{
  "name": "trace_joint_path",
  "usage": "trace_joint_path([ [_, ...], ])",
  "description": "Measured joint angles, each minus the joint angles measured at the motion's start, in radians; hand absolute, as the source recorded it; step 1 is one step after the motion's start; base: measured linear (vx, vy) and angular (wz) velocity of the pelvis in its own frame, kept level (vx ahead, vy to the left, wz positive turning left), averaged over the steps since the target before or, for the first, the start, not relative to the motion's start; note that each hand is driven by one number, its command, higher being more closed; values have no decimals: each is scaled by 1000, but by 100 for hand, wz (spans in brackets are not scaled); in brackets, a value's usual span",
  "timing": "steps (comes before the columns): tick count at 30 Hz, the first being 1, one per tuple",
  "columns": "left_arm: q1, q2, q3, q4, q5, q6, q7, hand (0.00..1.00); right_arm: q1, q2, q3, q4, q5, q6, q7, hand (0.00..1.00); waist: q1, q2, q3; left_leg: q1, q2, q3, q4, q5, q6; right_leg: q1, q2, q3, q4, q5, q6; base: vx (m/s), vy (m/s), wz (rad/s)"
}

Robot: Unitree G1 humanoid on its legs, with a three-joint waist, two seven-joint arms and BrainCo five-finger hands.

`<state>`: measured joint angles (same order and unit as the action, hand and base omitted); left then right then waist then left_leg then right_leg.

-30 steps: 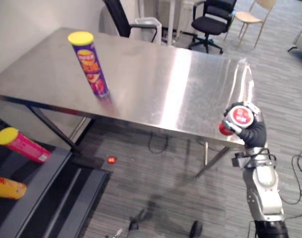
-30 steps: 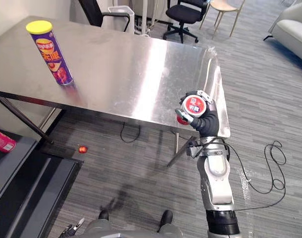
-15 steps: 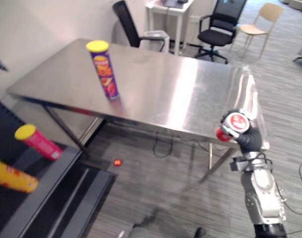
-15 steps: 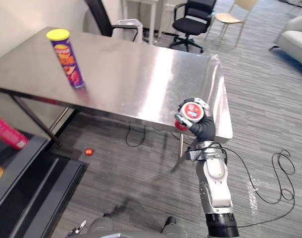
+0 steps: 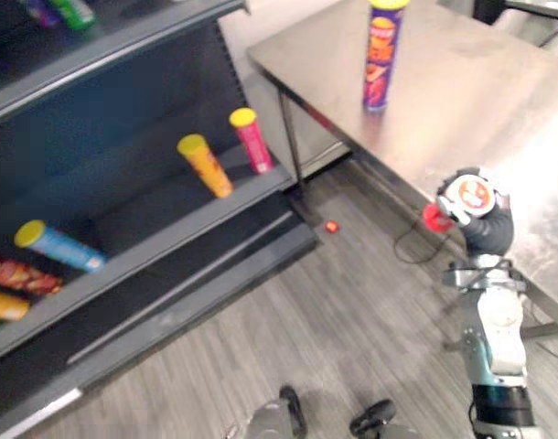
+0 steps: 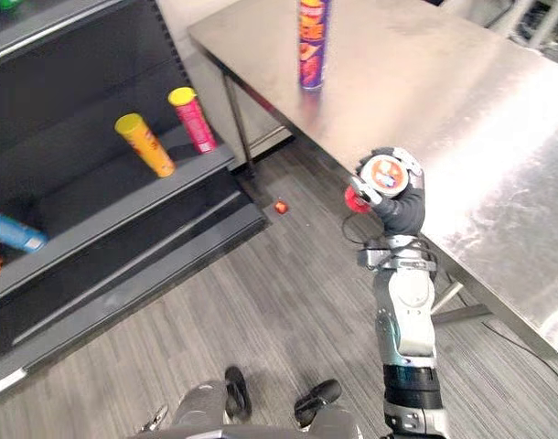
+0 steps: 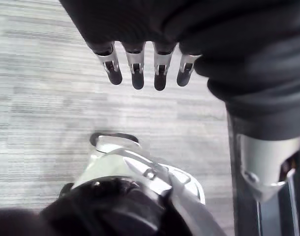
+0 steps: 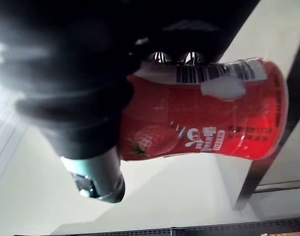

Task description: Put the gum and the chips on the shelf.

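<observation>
A red gum tub (image 5: 466, 195) with a white lid is held upright in my right hand (image 5: 490, 234), whose fingers curl round it, over the floor just off the table's near edge. The right wrist view has the same strawberry-printed gum tub (image 8: 204, 115) close up in that hand (image 8: 76, 93). The tall purple chips can (image 5: 381, 55) with a yellow lid stands upright on the steel table (image 5: 480, 101), well away from my hand. A dark shelf (image 5: 151, 242) stands at the left. My left hand (image 7: 135, 66) hangs over the floor with relaxed fingers, holding nothing.
On the shelf board stand a yellow can (image 5: 204, 165), a pink can (image 5: 250, 139) and a blue can (image 5: 58, 245), with more packets at its far left. A small red object (image 5: 331, 226) lies on the floor near the table leg.
The camera has swung left, so the shelf now takes the left half and the table sits at the upper right. My right hand holds the gum tub as before.
</observation>
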<state>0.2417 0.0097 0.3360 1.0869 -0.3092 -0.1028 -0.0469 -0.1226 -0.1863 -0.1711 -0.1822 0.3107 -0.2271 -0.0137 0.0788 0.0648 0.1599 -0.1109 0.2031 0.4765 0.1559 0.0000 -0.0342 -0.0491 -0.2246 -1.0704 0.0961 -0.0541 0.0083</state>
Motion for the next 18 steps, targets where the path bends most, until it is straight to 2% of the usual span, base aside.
trace_joint_path([
  [2, 0, -11, 18, 20, 2, 3, -1, 0, 8, 13, -20, 2, -7, 5, -1, 100, -5, 24, -15, 28, -8, 11, -131, 1, -7, -2, 0, -76, 23, 2, 2, -170, 221, 88],
  [3, -1, -9, 23, 21, 3, 4, -1, 0, 8, 16, -20, 1, -12, 5, -1, 100, -12, 19, -14, 28, -12, 12, -149, 2, -11, -3, -6, -92, 33, 2, 3, -160, 191, 79],
  [4, -1, 2, 28, 21, 7, 3, 1, 0, 10, 27, -16, 2, -34, 5, -1, 100, -12, -4, -10, 24, -30, -1, -170, 17, -25, -5, -27, -115, 50, 5, 7, -131, 168, 62],
  [5, -1, 12, 29, 25, 7, 6, 2, 0, 12, 44, -12, 1, -38, 6, 1, 100, -6, -18, -12, 22, -49, -15, -175, 21, -19, -3, -52, -128, 69, 9, 10, -118, 166, 54],
  [6, -1, 14, 29, 27, 7, 7, 2, 0, 14, 52, -13, 1, -38, 6, 0, 100, -6, -21, -13, 23, -59, -22, -176, 21, -16, 2, -65, -131, 82, 11, 12, -103, 175, 32],
  [8, -3, 19, 24, 25, 8, 6, 2, 0, 25, 56, -9, 1, -39, 7, 1, 100, -1, -32, -17, 29, -97, -22, -183, 22, 8, -1, -127, -131, 135, 13, 16, -81, 174, 15],
  [12, -5, 34, 15, 26, 21, 4, 1, 0, 73, 57, -3, 2, -76, 23, 2, 100, -11, -53, -7, 36, -135, -8, -159, 4, 40, -5, -194, -112, 198, 15, 16, -57, 131, -3],
  [14, -4, 46, 14, 26, 42, 2, 1, 0, 82, 57, 15, 2, -76, 27, 4, 100, -8, -71, -2, 45, -140, 10, -163, -9, 38, -11, -197, -81, 195, 24, 16, -102, 82, -29],
  [18, -5, 58, 12, 24, 50, -3, -1, 0, 94, 57, 22, 2, -75, 26, 19, 100, -11, -89, -5, 47, -138, 16, -178, -20, 38, -16, -175, -70, 160, 36, 14, -44, 27, -12],
])
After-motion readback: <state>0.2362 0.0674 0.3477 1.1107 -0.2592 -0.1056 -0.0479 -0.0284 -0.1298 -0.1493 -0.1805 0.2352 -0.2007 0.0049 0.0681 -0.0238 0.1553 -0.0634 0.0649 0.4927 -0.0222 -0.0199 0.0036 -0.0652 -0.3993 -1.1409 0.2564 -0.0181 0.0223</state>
